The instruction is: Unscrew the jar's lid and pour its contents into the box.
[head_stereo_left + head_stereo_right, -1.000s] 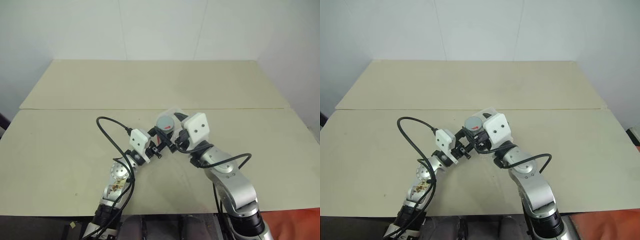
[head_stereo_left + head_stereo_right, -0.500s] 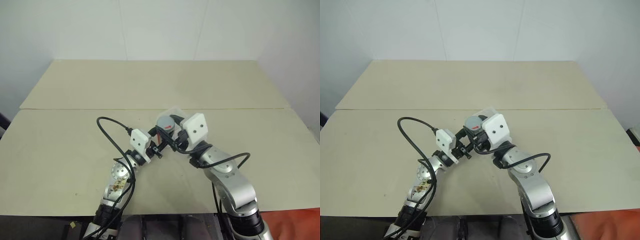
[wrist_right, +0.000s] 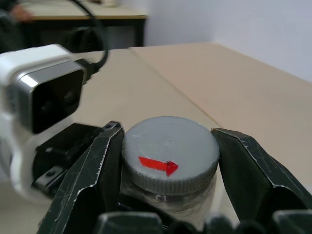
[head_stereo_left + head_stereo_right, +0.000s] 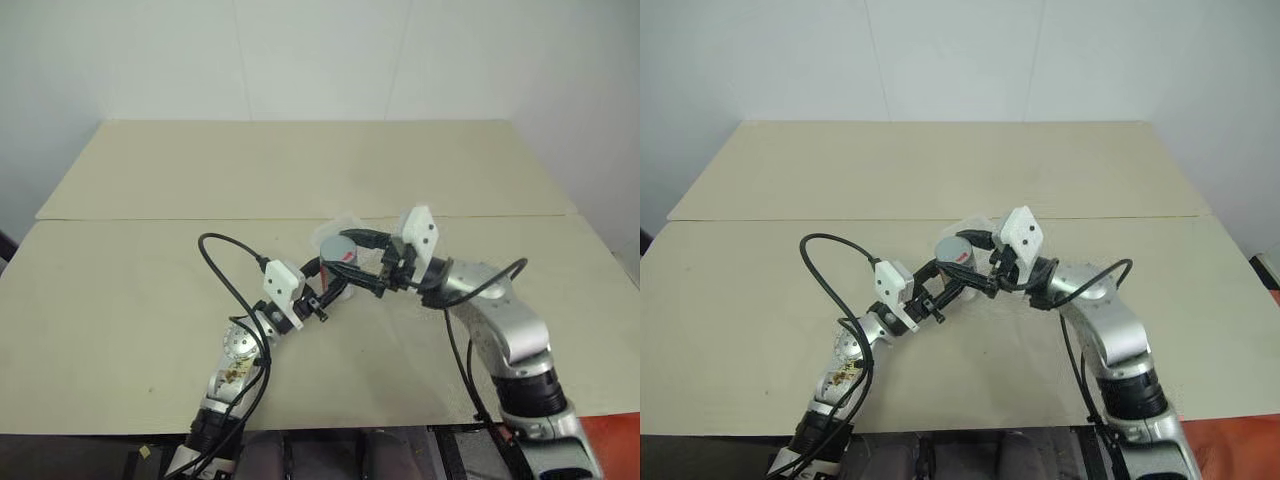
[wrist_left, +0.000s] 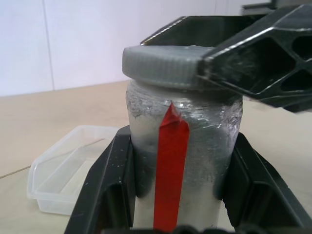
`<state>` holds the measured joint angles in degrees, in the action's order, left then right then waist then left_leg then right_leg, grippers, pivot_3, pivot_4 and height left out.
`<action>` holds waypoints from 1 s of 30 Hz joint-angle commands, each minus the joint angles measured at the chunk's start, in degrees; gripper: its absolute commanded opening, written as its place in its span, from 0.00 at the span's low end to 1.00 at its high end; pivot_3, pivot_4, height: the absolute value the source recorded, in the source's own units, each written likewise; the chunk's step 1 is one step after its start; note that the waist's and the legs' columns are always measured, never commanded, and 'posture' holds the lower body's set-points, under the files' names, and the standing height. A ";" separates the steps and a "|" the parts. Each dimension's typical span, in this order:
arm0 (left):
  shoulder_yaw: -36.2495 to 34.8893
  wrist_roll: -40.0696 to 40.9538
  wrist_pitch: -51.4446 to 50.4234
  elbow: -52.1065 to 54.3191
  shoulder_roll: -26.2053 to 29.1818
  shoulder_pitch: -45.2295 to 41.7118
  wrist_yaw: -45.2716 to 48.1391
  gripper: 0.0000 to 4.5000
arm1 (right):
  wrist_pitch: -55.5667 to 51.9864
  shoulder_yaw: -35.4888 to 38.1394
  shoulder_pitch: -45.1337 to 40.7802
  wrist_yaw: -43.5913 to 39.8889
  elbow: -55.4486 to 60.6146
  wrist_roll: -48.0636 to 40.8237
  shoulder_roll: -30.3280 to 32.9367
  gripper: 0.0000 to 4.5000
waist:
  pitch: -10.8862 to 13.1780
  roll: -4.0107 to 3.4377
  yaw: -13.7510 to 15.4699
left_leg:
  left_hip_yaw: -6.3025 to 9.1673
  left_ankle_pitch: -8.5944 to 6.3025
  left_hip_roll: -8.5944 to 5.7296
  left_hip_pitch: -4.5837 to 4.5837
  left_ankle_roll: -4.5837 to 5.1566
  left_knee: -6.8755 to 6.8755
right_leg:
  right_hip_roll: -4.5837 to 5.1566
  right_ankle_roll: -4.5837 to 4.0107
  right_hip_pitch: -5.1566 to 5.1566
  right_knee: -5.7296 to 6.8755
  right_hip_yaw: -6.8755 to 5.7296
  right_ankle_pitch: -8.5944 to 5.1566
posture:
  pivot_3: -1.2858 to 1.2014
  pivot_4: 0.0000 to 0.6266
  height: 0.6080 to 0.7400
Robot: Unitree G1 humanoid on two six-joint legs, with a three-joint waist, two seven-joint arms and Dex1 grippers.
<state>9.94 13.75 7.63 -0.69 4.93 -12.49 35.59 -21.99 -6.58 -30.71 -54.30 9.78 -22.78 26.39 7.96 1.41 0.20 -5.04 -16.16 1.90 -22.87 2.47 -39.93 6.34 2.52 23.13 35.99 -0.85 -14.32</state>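
Note:
The jar (image 5: 204, 141), silvery with a vertical red stripe, stands upright above the table, and my left gripper (image 4: 334, 277) is shut on its body from both sides. The grey lid (image 3: 169, 153) with a red mark sits on top of the jar. My right gripper (image 3: 168, 139) reaches in level from the right, its two black fingers (image 3: 92, 170) pressed against opposite sides of the lid. The clear box (image 5: 63, 170) lies on the table just behind the jar. The contents are hidden inside the jar.
A seam (image 4: 150, 218) crosses the beige table (image 4: 120, 300) just behind the box. A black cable (image 4: 215, 255) loops up from my left arm. White walls rise behind the table's far edge.
My right arm has swung out to the right and its wrist has turned, so the gripper now reaches the lid sideways. The jar and left gripper stayed in place.

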 commanded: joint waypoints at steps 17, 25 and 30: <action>-0.03 0.86 1.95 1.79 -0.38 -1.00 1.00 0.43 | 17.63 -2.27 -23.52 -38.05 -40.47 -0.63 -5.47 0.66 | 0.01 -0.03 -0.01 | -0.03 0.04 0.04 0.00 -0.07 -0.01 | 0.01 0.01 0.02 0.04 -0.01 0.01 | 0.52 0.24 1.00; 0.16 0.47 2.53 1.46 -0.78 -0.81 0.50 0.43 | 19.81 -1.54 -24.98 -37.36 -44.67 1.05 -5.86 0.82 | 0.02 -0.03 -0.03 | -0.03 0.09 0.04 -0.02 -0.15 0.00 | 0.07 0.00 0.03 0.08 -0.02 0.02 | 0.52 0.24 1.00; 0.47 0.14 2.79 1.28 -1.16 -0.54 0.28 0.43 | 22.76 1.31 -23.25 -33.63 -42.08 0.59 -5.78 0.99 | 0.03 -0.05 0.00 | -0.03 0.09 0.04 -0.02 -0.15 0.00 | 0.08 0.00 0.04 0.07 -0.03 0.02 | 0.52 0.24 1.00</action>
<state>10.23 13.80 8.89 -0.82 3.97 -12.74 36.01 -1.74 -7.90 -54.08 -88.22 -35.19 -21.45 19.94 7.99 1.37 0.20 -5.07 -16.07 1.95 -22.90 2.32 -39.93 6.42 2.53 23.17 36.07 -0.88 -14.31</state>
